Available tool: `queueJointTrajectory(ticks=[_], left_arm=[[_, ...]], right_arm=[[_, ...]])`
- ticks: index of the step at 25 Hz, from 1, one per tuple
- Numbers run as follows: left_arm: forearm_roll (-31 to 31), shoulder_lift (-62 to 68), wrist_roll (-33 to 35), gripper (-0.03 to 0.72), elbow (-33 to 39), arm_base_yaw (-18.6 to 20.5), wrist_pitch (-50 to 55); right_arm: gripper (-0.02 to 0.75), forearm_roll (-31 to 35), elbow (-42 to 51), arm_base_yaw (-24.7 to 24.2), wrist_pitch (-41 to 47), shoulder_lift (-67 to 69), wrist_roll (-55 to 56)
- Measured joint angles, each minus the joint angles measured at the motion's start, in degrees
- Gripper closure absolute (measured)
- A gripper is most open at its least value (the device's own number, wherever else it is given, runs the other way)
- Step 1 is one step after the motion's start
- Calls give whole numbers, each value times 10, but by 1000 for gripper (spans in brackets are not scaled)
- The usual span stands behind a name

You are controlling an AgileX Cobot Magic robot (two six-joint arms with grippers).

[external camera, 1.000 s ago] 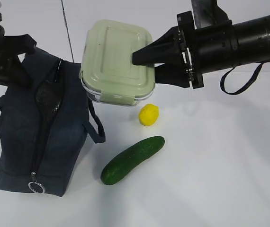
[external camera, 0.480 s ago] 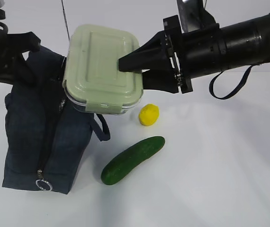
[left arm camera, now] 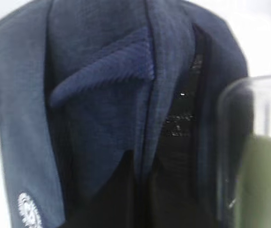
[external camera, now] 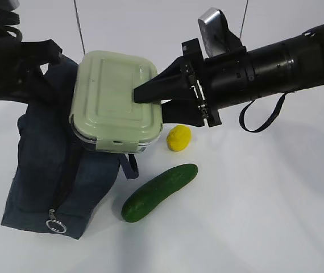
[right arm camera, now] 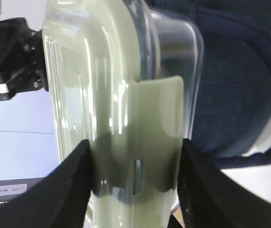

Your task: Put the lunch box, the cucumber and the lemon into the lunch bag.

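Note:
My right gripper (external camera: 153, 102) is shut on the lunch box (external camera: 116, 96) at a short end and holds it in the air, tilted, above the lunch bag (external camera: 42, 170). In the right wrist view both black fingers (right arm camera: 76, 180) clamp the lunch box (right arm camera: 126, 95) at its latch. My left gripper (external camera: 48, 74) grips the bag's top edge at the back left. In the left wrist view the bag (left arm camera: 92, 95) shows a dark slit, and the box (left arm camera: 264, 156) is at the right edge. The lemon (external camera: 178, 138) and the cucumber (external camera: 159, 191) lie on the table to the right of the bag.
The white table (external camera: 264, 216) carries everything. The bag's zipper ring (external camera: 55, 226) lies at its near end and a loop handle (external camera: 129, 168) hangs toward the cucumber. Thin cables (external camera: 78, 25) hang at the back.
My right gripper has carried the lunch box to the left and lower, over the bag. The bag's near end has shifted right and its top has tilted. The lemon and cucumber have not moved.

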Motion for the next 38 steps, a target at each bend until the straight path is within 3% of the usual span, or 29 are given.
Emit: queueJointTrajectory(ticks=[26, 38], left_arm=[[-81, -19, -3, 694, 0, 0, 47], [-98, -19, -4, 694, 0, 0, 47]], right_arm=[[347, 6, -1, 2, -14, 35, -16], [347, -26, -1, 69, -82, 35, -26]])
